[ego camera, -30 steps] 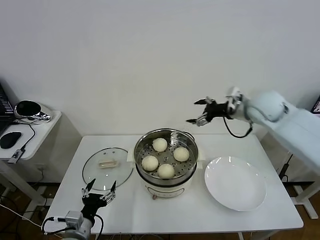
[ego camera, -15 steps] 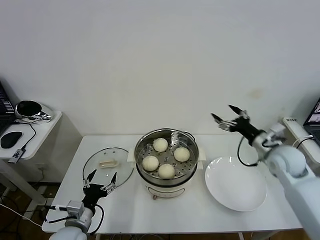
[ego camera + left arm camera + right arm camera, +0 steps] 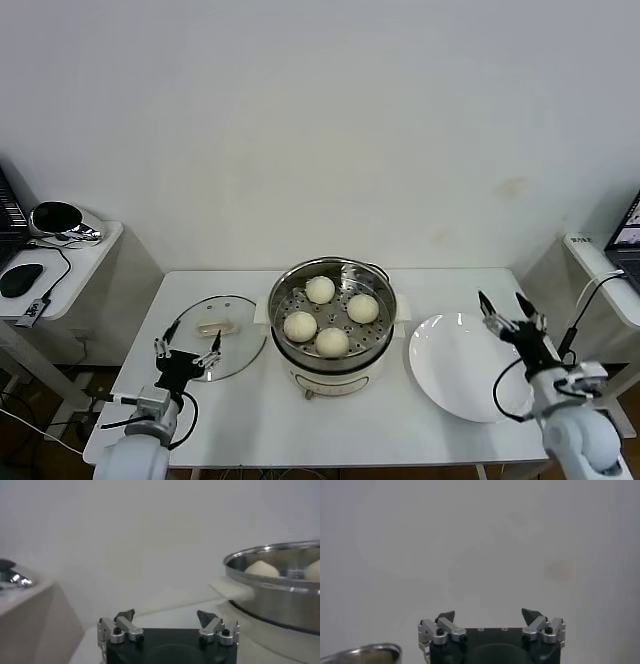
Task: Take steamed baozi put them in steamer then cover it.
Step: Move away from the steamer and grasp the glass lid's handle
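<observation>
Resting inside the round shiny steel steamer (image 3: pixel 332 318) at table centre: four smooth cream-white steamed baozi (image 3: pixel 333 342), uncovered. Lying flat just left of the pot: round clear glass cover (image 3: pixel 215 336) with cream bar handle. Hovering at that lid's near-left edge with fingers spread apart, gripping nothing: left gripper (image 3: pixel 187 352). Poised over the right rim of a flat white plate (image 3: pixel 470 366), likewise spread and empty: right gripper (image 3: pixel 510 311).

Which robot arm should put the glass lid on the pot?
Probably the left. The left gripper is open right by the lid; the right gripper is over the plate, beyond the steamer.
</observation>
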Available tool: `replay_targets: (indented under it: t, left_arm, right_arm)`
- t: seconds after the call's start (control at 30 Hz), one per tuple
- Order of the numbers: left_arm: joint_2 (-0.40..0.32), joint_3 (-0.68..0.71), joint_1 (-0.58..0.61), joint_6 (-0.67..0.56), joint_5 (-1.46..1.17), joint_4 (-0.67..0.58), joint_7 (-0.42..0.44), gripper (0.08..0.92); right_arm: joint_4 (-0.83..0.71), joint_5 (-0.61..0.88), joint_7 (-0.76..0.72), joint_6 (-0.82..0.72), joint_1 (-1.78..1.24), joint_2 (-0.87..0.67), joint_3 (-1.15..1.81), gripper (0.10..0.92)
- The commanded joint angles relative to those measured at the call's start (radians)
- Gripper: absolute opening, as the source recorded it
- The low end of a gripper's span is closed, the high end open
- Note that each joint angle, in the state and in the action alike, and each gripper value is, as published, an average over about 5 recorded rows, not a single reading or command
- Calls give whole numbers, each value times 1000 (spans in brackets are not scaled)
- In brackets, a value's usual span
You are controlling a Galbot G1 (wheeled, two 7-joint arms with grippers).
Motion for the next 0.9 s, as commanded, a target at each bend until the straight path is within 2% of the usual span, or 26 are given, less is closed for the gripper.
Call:
replay_targets:
  t: [0.03, 0.2, 0.27, 0.37, 0.47, 0.67, 0.9]
  left_arm:
    - [90, 58, -28, -191, 829, 170, -182, 823]
    - [167, 136, -63, -178, 1054, 282, -307, 823]
    - [192, 173, -77, -126, 1096, 296, -304, 823]
    - [215, 212, -101, -57, 1146, 304, -249, 823]
    - [205, 226, -134, -26, 1177, 333, -218, 823]
    - [171, 267, -199, 56, 1168, 411, -232, 823]
    - [138, 277, -240, 105, 1141, 443, -224, 823]
  right_arm:
    - [10, -44, 23, 45, -141, 100, 72, 823]
    - [12, -64, 23, 42, -134, 109, 60, 823]
    - [15, -71, 23, 42, -132, 113, 56, 823]
    - [16, -78, 22, 39, -131, 114, 53, 823]
    - [20, -88, 20, 34, -136, 115, 53, 823]
    - [29, -106, 19, 30, -142, 126, 55, 823]
    - [25, -118, 23, 31, -143, 142, 59, 823]
